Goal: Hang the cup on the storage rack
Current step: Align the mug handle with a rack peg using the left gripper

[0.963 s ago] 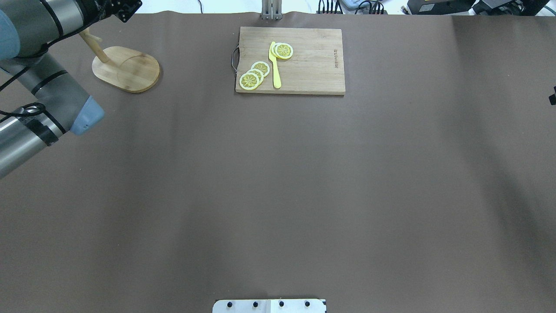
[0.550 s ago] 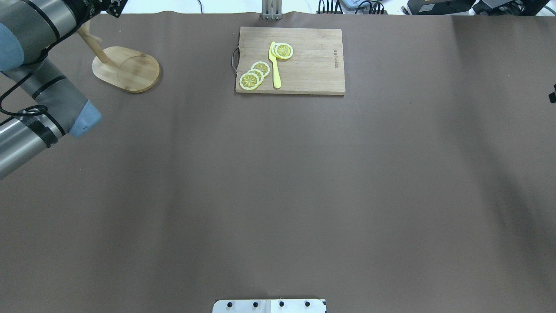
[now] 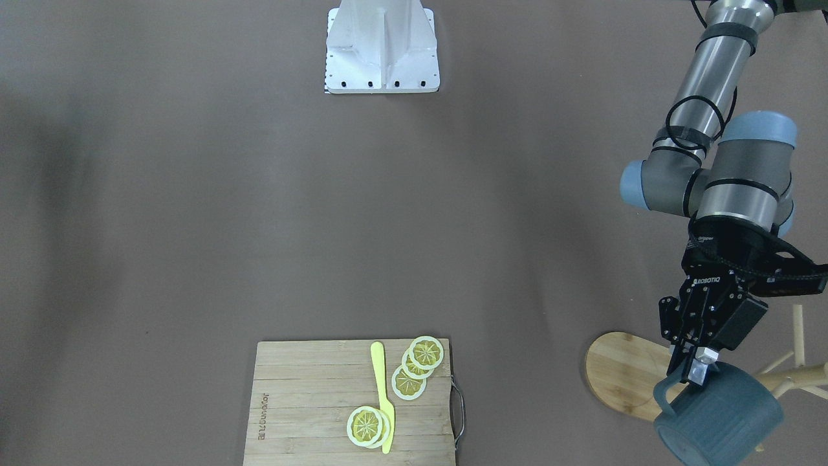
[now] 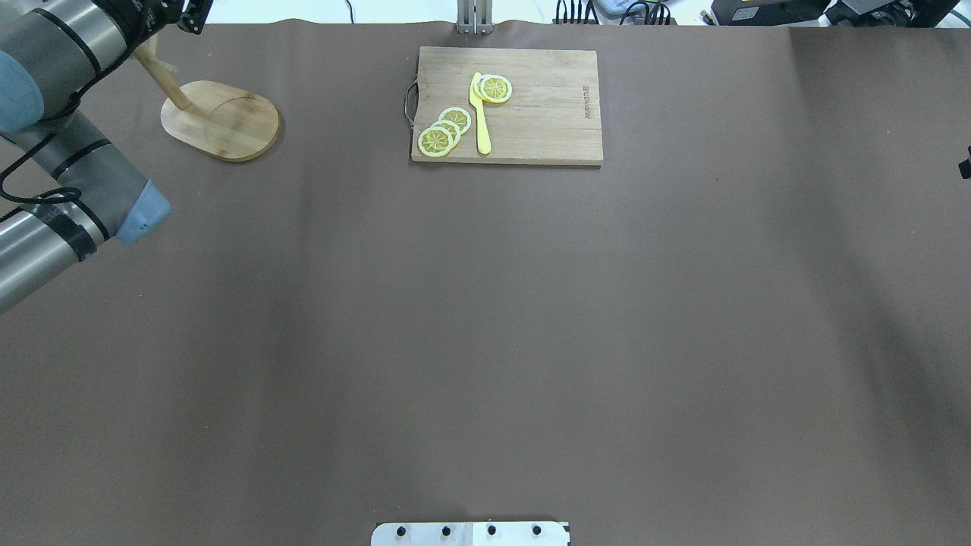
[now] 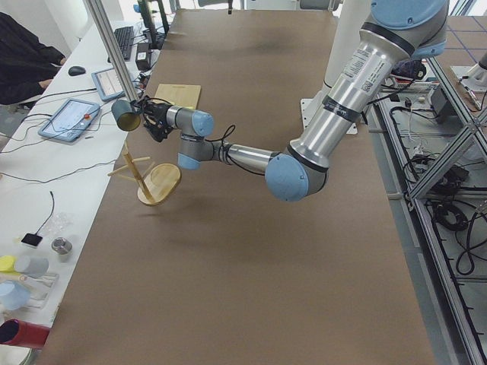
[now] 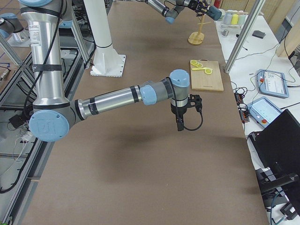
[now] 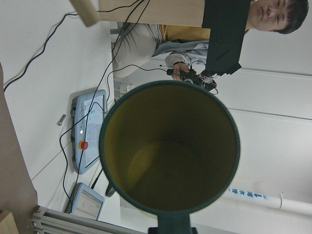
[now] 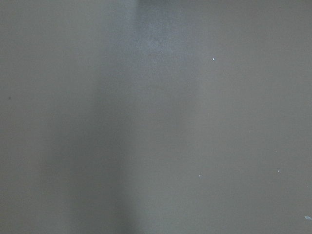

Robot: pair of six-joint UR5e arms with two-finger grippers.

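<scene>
Nearest the operators' side, a dark teal cup [image 3: 718, 417] is held in the air, tipped on its side, partly over the oval base of the bamboo storage rack [image 3: 621, 372]. It is not yet hung: no peg is threaded thru the handle [image 3: 665, 391]. The cup's handle is pinched near the rim by the closed fingers of the left gripper [image 3: 695, 374]. The rest of the loop is left free of the fingers, prob. so that a thin peg [image 3: 799, 330] can be passed thru it. In the left wrist view the olive inside is met head-on, i.e. the mouth is turned back toward the wrist. In the view from the robot's left, the cup is seen higher than the rack's top.

At the same near edge, well apart from the rack, a cutting board [image 3: 304, 388] is laid w/ lemon slices [image 3: 427, 353] and a yellow knife [image 3: 383, 395]; these are judged not to be part of the job.

Farther back, the left arm is stretched far forward, w/ the wrist folded so that the gripper is aimed away from the robot, approx. level.

Farthest off, the right gripper [image 6: 180, 123] is hung pointing down over the brown table [image 3: 194, 226], well apart from everything. Whether its fingers are open or closed cannot be told.
</scene>
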